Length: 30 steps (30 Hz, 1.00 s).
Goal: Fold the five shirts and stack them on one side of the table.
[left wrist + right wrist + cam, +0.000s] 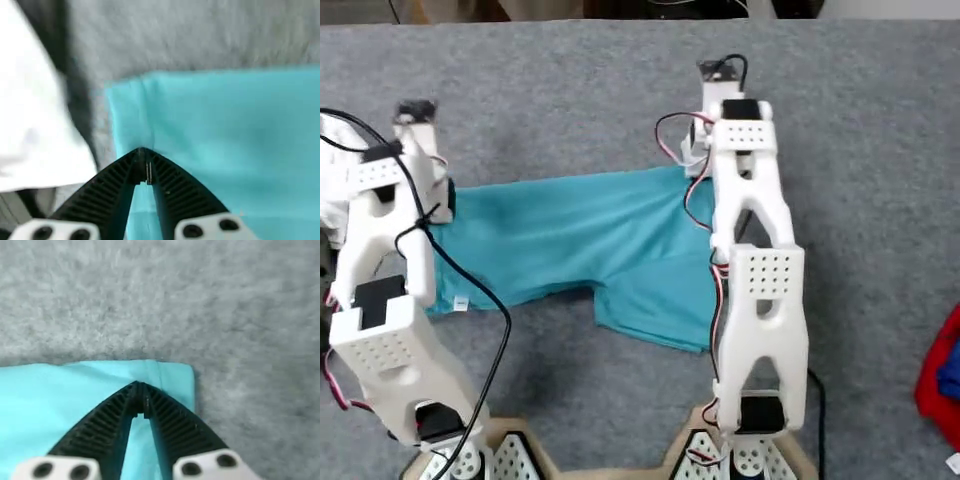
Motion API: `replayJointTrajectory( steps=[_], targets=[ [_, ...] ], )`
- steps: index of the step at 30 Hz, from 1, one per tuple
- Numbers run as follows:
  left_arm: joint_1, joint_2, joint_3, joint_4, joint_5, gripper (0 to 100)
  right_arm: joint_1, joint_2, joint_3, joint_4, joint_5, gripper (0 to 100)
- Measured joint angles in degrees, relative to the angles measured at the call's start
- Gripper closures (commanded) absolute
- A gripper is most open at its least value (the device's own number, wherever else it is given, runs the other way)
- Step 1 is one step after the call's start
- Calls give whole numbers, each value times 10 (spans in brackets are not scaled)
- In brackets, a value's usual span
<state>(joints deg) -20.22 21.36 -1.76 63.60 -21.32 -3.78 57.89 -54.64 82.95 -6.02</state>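
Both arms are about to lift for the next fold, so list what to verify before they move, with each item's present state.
1. Left pincer shut on the teal shirt at a corner hem: ok.
2. Right pincer shut on the shirt's other far corner: ok.
3. Shirt squared up between the grips: not ok, one part juts toward the arm bases.
4. White cloth apart from the left grip: ok, bare table lies between it and the shirt.
5. Black cable off the shirt: not ok, it crosses over the shirt's near left corner.
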Motion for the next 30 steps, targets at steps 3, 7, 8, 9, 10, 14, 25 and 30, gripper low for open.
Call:
replayJointTrajectory(
  steps=[3,7,8,9,10,14,25,30],
  targets=[
    [0,16,-29,0,0,981,4,0,-54,31,0,992],
    [7,45,-62,2,0,981,4,0,-120,66,0,992],
    [11,49,-68,5,0,981,4,0,-135,76,0,992],
    [17,53,-71,6,0,981,4,0,-149,89,0,992],
    [23,54,-73,8,0,981,4,0,-165,101,0,992],
    [61,54,-80,31,0,981,4,0,-242,158,24,990],
    [105,-4,-47,84,0,981,4,-23,-281,185,244,991],
    [105,-152,78,57,0,981,4,-134,-162,185,303,991]
  ],
)
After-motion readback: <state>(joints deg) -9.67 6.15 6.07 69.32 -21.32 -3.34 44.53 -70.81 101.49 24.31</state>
